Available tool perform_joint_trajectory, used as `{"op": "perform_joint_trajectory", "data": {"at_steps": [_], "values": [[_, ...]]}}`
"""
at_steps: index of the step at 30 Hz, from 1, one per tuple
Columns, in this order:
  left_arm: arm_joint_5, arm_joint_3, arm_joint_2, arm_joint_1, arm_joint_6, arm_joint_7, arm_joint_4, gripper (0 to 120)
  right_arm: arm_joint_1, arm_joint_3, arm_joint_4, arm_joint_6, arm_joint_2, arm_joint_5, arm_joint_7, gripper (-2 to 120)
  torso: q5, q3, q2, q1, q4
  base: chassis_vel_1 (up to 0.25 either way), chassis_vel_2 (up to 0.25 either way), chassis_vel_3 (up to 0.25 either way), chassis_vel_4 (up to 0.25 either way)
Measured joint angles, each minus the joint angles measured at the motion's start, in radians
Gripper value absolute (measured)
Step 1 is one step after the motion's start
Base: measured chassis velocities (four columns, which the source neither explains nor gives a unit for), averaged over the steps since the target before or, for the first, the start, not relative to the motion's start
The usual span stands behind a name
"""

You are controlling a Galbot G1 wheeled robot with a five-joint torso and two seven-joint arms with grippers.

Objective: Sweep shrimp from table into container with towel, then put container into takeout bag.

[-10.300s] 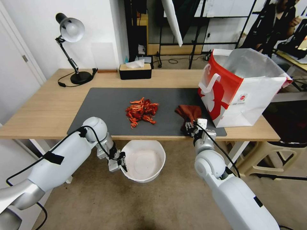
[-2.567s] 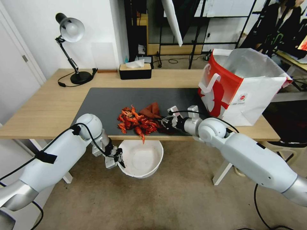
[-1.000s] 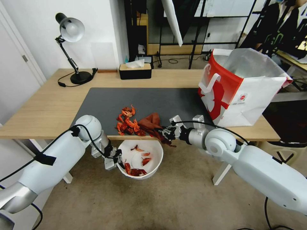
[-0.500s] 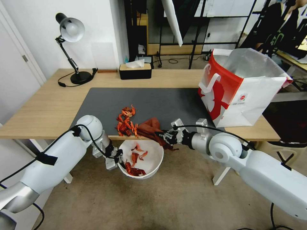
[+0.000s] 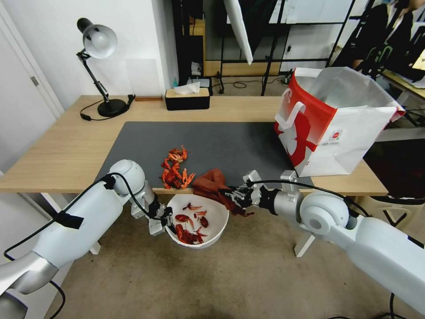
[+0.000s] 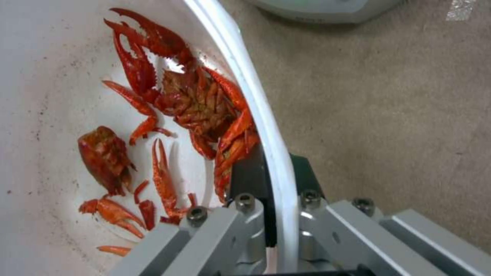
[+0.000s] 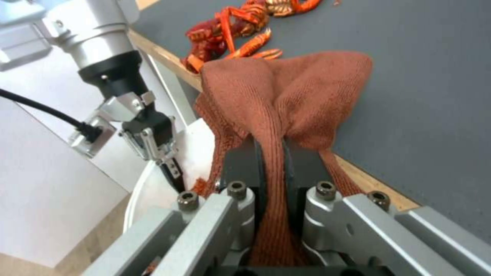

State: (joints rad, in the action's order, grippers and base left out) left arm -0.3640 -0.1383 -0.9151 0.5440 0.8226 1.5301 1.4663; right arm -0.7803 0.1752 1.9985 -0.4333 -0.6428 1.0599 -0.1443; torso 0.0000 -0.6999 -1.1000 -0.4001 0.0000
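the sweeping is partly done. a good share of the shrimp (image 5: pixel 189 223) lies in the container (image 5: pixel 219 215), which hangs below the desk's (image 5: pixel 57 146) near edge, while a smaller clump of shrimp sits on the dark mat (image 5: pixel 230 141) right at that near edge, a little toward the left of the bowl. the takeout bag (image 5: pixel 330 119) stands open near the desk's right end, and the bowl is not in it yet, so by my reading the rest of the sweep and the whole bagging step are left.

the left gripper (image 5: pixel 163 220) reaches under the near edge, arm bent at the elbow, its jaws pinched on the container's rim, one inside and one outside the wall. the right gripper (image 5: pixel 234 197) comes in low from the right, forearm nearly level with the desk top, jaws squeezed tight on a fold of the towel (image 5: pixel 212 182). the towel drapes over the near edge just above the bowl, beside the remaining shrimp.
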Motion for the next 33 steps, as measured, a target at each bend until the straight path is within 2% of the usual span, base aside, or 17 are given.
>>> {"op": "perform_joint_trajectory", "data": {"at_steps": [10, 14, 15, 17, 18, 22, 27, 33], "values": [[-0.001, -0.003, -0.001, 0.001, 0.000, 0.000, 0.003, 0, -0.089, -0.094, 0.020, 0.063, 0.011, 0.019, -0.070, 5, -0.0001, 0.000, 0.000, 0.000, 0.0000, 0.000, 0.000, 0.000, 0.000], [-0.002, -0.004, -0.001, 0.002, 0.000, 0.000, 0.003, 0, -0.118, -0.124, 0.014, 0.133, 0.009, 0.050, -0.124, 5, -0.0001, 0.000, 0.000, 0.000, 0.0000, 0.000, 0.000, 0.000, 0.000], [-0.002, -0.004, 0.000, 0.004, 0.000, 0.000, 0.003, 0, -0.126, -0.131, 0.002, 0.189, 0.002, 0.078, -0.157, 5, 0.0000, 0.000, 0.000, 0.000, -0.0003, 0.000, 0.000, 0.000, 0.000], [-0.002, -0.004, 0.005, 0.005, 0.000, 0.000, 0.003, 0, -0.118, -0.132, -0.015, 0.232, -0.012, 0.113, -0.177, 5, -0.0001, 0.000, 0.000, 0.000, -0.0003, 0.000, 0.000, 0.000, 0.000], [-0.002, -0.004, 0.005, 0.005, 0.000, 0.000, 0.003, 0, -0.118, -0.132, -0.015, 0.232, -0.012, 0.113, -0.177, 5, -0.0001, 0.000, 0.000, 0.000, -0.0003, 0.000, 0.000, 0.000, 0.000], [0.002, 0.006, 0.030, 0.008, 0.000, 0.000, 0.002, 0, -0.034, -0.108, -0.065, 0.280, -0.054, 0.158, -0.170, 5, -0.0001, 0.000, 0.000, 0.000, 0.0000, 0.000, 0.000, 0.000, 0.000], [0.012, 0.019, 0.054, 0.012, 0.000, 0.000, 0.001, 0, 0.052, -0.070, -0.113, 0.283, -0.086, 0.168, -0.149, 5, -0.0003, 0.000, 0.000, 0.000, 0.0002, 0.000, 0.000, 0.000, 0.000], [0.021, 0.041, 0.081, 0.025, 0.000, 0.000, -0.002, 0, 0.193, 0.027, -0.228, 0.289, -0.158, 0.168, -0.102, 5, -0.0003, 0.000, 0.000, 0.000, 0.0000, 0.000, 0.000, 0.000, 0.000]]}}
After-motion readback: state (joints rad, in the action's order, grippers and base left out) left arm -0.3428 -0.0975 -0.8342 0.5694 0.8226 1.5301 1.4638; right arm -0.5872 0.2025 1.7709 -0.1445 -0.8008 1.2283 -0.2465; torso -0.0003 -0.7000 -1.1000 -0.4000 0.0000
